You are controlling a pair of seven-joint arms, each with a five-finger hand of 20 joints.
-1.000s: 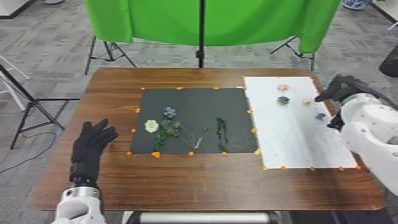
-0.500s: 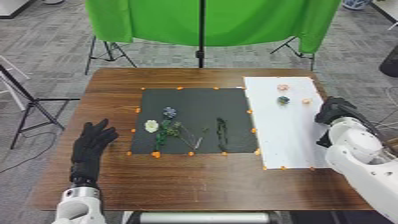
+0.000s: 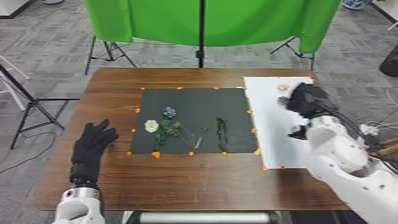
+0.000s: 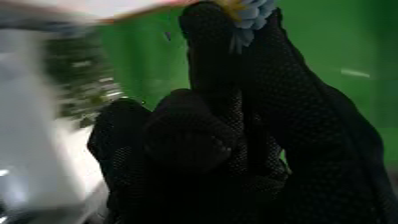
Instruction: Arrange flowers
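Black fingertips of the right hand [image 3: 308, 97] pinch a pale blue flower [image 4: 255, 16] in the right wrist view. The head view shows that hand over the white sheet [image 3: 277, 142], just beside a small dark flower [image 3: 283, 100] and near a pink flower [image 3: 283, 87]. White paper runs toward its near edge. The left hand [image 3: 91, 145] has loosely spread fingers; brown table [image 3: 178, 182] separates it from the black mat [image 3: 197, 99], with flowers and green stems [image 3: 222, 135].
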